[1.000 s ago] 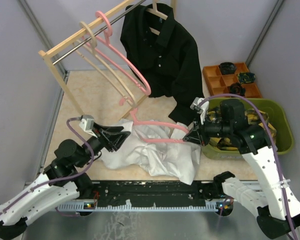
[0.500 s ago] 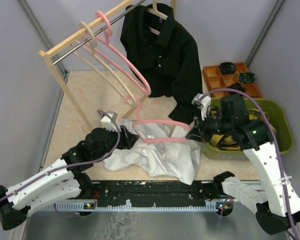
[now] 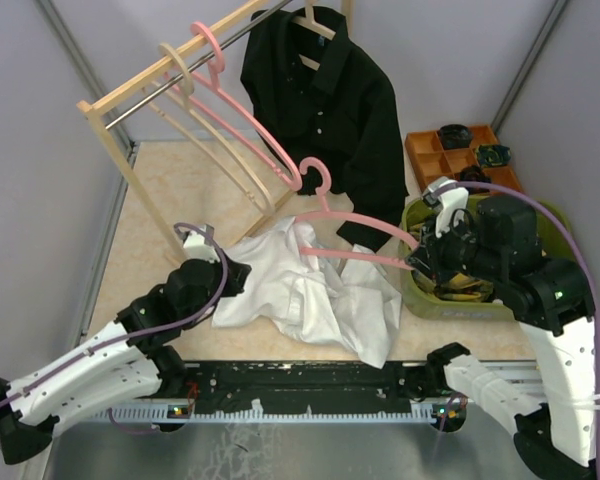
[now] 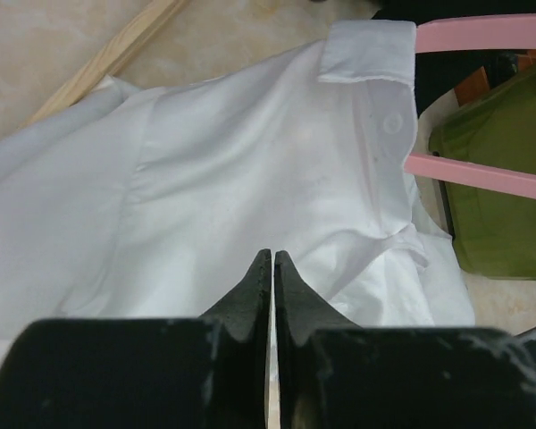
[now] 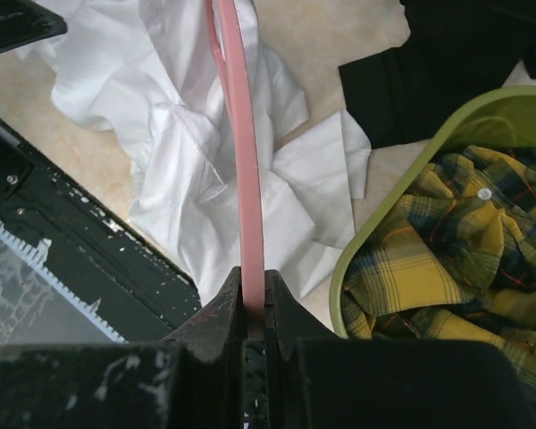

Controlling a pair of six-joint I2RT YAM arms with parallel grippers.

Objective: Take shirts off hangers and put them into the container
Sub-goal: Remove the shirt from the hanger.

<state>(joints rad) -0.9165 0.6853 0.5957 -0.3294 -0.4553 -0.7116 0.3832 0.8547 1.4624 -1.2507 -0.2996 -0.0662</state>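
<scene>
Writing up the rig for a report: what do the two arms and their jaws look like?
Both the left arm and the right arm have white link shells dotted with small holes, with black joints and black bases. A purple cable runs along each. The jaws are matte black and taper to narrow tips.

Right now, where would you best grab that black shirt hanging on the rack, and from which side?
Probably the lower hem of the black shirt, from the near side: it hangs facing forward off the rack, its bottom edge loose and nearest, its collar high and far back.
</scene>
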